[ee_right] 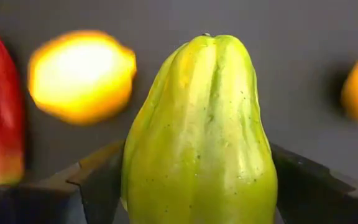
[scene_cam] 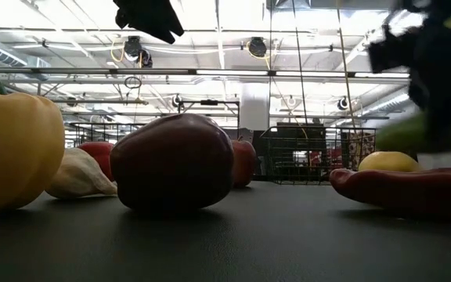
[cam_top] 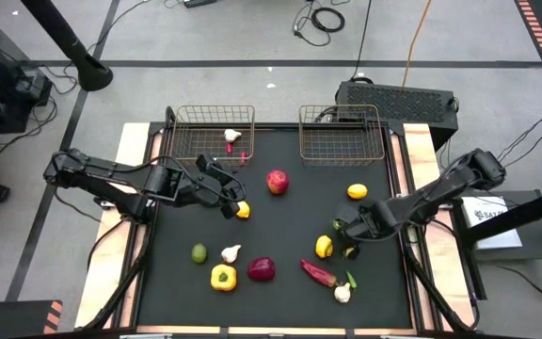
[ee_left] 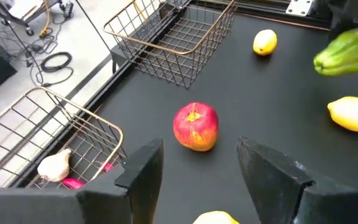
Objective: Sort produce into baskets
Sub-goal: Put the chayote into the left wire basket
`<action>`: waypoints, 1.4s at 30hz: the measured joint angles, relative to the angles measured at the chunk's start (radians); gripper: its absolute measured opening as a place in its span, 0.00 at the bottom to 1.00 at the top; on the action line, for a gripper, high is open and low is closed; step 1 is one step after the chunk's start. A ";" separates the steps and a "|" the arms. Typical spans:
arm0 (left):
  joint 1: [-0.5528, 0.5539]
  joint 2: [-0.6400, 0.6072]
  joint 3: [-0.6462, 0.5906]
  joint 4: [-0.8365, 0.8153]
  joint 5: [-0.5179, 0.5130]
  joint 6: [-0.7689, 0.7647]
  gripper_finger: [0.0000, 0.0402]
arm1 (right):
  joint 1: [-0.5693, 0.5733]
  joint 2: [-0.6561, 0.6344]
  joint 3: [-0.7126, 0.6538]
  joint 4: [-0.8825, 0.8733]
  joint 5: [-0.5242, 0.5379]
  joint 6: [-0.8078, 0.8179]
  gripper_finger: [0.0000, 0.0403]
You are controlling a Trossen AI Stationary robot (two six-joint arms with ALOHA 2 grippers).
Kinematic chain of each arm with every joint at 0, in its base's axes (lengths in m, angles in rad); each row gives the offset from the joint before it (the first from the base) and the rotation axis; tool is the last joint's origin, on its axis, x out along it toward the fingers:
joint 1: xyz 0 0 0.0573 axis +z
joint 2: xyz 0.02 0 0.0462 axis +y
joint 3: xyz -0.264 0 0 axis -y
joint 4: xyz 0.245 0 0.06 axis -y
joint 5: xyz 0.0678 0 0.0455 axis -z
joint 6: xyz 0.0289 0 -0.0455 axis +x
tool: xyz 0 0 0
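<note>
1. While both arms work over the black table (cam_top: 280, 301), the two wire baskets sit side by side at its far edge: the left basket (cam_top: 213, 132) already holds a white garlic (cam_top: 232, 136) and something red, and the right basket (cam_top: 342, 132) looks empty from above.
2. Over on the right, the right gripper (cam_top: 344, 229) is clamped on a green pepper (ee_right: 197, 130), one finger on each flank. In the low view the pepper hangs clear of the table, beside a yellow lemon (cam_top: 324, 247).
3. To do this carry well, I'd say keep the pepper high until it clears the basket's near rim, since a low pass could catch the wire.
4. The path toward the right basket passes near a second lemon (cam_top: 357, 192); staying raised avoids knocking it.
5. Let go only once the pepper is well inside the basket walls, low enough that it doesn't bounce out.
6. On the left, the left gripper (cam_top: 231, 196) hovers with fingers parted and nothing between them; a small yellow piece (cam_top: 243, 211) lies just beside it and the red apple (ee_left: 196, 126) sits ahead.
7. Produce yet to be sorted lies nearer the front: a lime (cam_top: 199, 253), a yellow pepper (cam_top: 223, 277), a purple onion (cam_top: 262, 270), a red chilli (cam_top: 316, 273) and another garlic (cam_top: 342, 294).
</note>
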 joint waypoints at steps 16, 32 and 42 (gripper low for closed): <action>0.000 -0.108 0.000 -0.030 -0.225 0.002 0.53 | -0.369 0.028 0.238 1.048 0.471 -1.046 0.82; 0.000 -0.119 0.000 -0.214 -0.334 -0.112 0.53 | -0.598 0.580 0.473 1.447 0.314 -1.156 0.82; -0.026 -0.119 0.000 -0.220 -0.312 -0.142 0.53 | -0.627 0.794 0.803 1.012 0.272 -1.080 0.82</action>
